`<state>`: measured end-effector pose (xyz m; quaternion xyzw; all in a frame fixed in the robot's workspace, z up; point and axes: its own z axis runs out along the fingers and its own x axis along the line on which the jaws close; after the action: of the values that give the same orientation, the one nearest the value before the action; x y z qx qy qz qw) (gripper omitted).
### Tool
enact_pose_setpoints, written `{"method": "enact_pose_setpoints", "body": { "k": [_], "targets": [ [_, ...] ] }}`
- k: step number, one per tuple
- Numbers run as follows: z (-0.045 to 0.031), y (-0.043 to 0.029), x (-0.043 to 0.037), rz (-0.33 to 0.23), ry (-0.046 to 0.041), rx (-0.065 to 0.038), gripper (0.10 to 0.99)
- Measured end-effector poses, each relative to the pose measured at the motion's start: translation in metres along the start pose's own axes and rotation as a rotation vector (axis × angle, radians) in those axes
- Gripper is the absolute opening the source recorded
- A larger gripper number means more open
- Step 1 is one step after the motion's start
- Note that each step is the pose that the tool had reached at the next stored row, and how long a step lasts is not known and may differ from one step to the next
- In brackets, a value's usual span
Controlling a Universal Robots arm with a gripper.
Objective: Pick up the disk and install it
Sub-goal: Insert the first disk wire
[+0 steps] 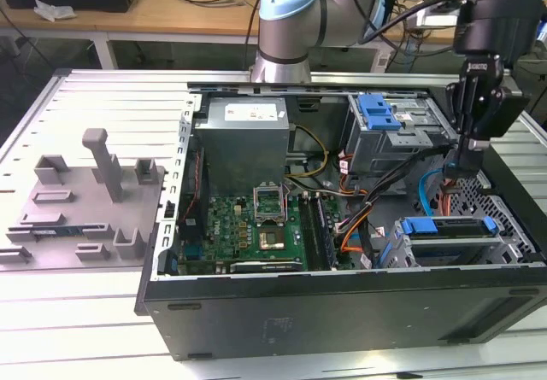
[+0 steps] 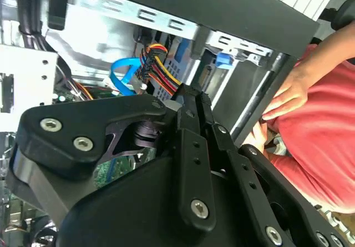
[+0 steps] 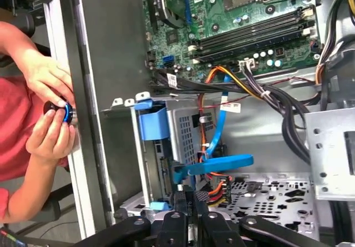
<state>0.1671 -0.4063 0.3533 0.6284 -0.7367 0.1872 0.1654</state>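
Note:
The disk lies flat in the drive bay at the case's front corner, on the exterior view's right, and its blue carrier bracket runs along its top edge. In the first wrist view the disk is seen edge-on in the bay behind a blue bracket tab. My gripper hangs just above and behind that bay. Its fingers are nearly shut with something between them, and the tips sit beside a bundle of red, yellow and black power wires. The second wrist view has the gripper close to the same wires.
The open computer case holds a motherboard, a power supply and a drive cage with a blue latch. A blue flat cable crosses near the fingers. A grey fixture lies at the exterior view's left. A person's hands hold a small object outside the case wall.

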Motion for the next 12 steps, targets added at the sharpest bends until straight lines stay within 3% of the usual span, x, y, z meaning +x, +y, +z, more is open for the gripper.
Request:
{"method": "enact_pose_setpoints", "body": {
  "k": [2, 5, 9, 12],
  "targets": [
    [0.0, -0.0006, 0.005, 0.0, -0.0089, -0.001, 0.165],
    [0.001, -0.001, 0.0105, 0.0, -0.0293, -0.005, 0.165],
    [0.006, -0.0001, 0.024, -0.001, -0.0953, -0.015, 0.165],
    [0.0083, 0.0, 0.0289, -0.001, -0.1228, -0.019, 0.165]
  ]
}}
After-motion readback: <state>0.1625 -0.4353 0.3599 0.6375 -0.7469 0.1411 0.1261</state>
